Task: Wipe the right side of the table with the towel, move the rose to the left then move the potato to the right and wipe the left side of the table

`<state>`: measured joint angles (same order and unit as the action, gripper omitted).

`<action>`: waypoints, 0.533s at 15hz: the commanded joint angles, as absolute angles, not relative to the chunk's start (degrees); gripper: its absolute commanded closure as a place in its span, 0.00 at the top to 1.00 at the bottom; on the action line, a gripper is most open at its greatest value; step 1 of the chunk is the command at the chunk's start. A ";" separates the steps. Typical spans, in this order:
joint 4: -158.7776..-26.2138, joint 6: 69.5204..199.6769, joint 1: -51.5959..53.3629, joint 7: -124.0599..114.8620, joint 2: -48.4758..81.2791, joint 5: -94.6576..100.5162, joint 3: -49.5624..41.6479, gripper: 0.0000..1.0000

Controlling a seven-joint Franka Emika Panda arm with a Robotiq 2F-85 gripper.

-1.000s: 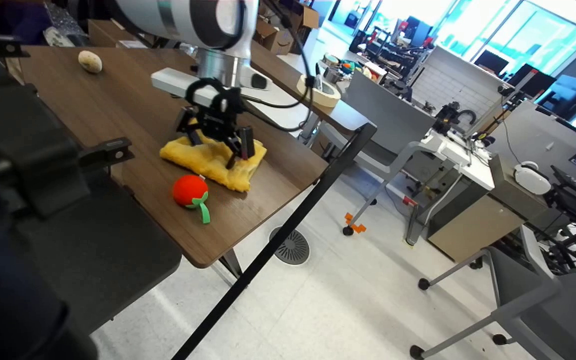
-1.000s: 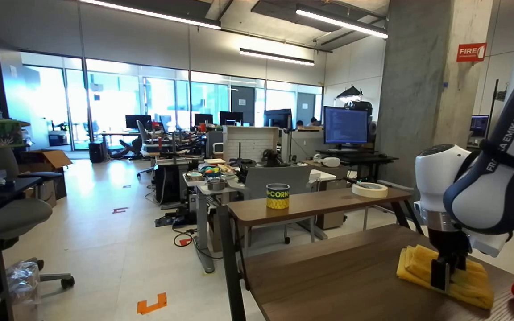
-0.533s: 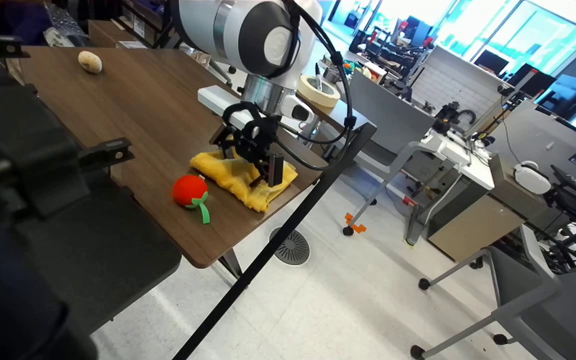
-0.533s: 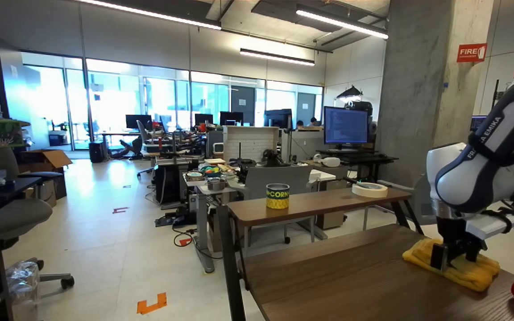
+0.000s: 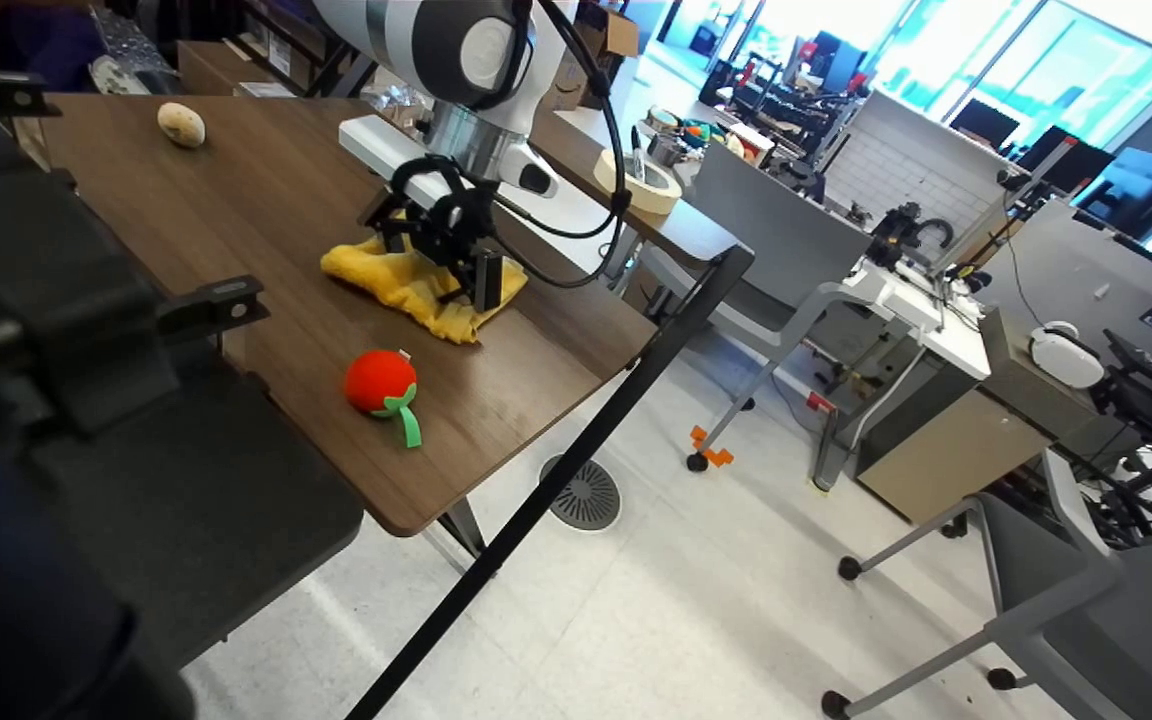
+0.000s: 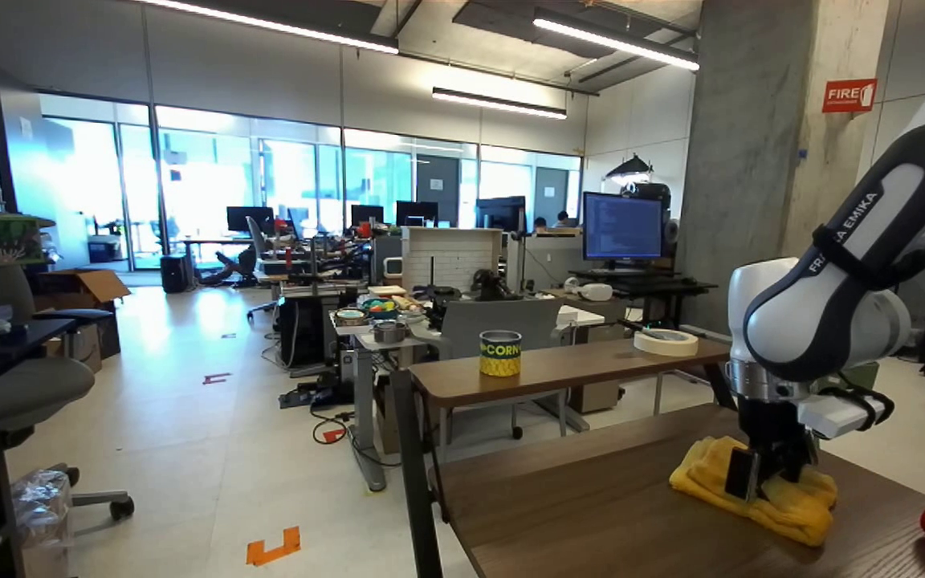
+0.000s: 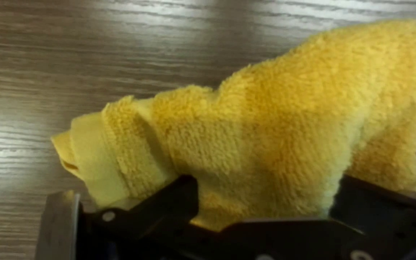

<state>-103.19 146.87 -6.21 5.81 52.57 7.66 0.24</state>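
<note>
The yellow towel (image 5: pixel 404 290) is laid, folded and rumpled, on the brown table (image 5: pixel 261 200), near the end where the rose (image 5: pixel 379 382) is placed and well apart from the potato (image 5: pixel 181 125), which is seen toward the opposite end. The towel is pressed from above by the gripper (image 5: pixel 439 265), whose jaws are spread wide; in the wrist view the pile is bunched between and beneath them, and no clear pinch is shown. From this, the wiping step is judged to be in hand. Since the towel and the rose are shown toward the right in an exterior view, the right side is probably the one being wiped, though what the task counts as right cannot be fully settled. How much of that side is already covered cannot be told, as no trace of the towel's path is made out on the wood grain. The rose is touched by neither towel nor gripper. On that reading, the shifting of the rose to the left, the shifting of the potato to the right and the wiping of the left side are all left to be done. Farther out, a can (image 6: pixel 500 355) and a roll of tape (image 6: pixel 666 343) are set on a raised shelf (image 6: pixel 583 360).
</note>
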 commanded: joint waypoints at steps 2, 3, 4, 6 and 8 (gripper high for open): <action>-109.23 141.91 -3.32 4.75 47.07 8.11 -2.77 1.00; -112.54 143.31 -3.46 4.91 44.24 8.29 -3.27 1.00; -116.02 145.76 -3.85 5.41 41.49 8.32 -3.55 1.00; -122.23 153.26 -5.56 7.00 36.48 7.96 -3.46 1.00; -128.35 162.04 -7.39 7.65 32.37 7.21 -3.49 1.00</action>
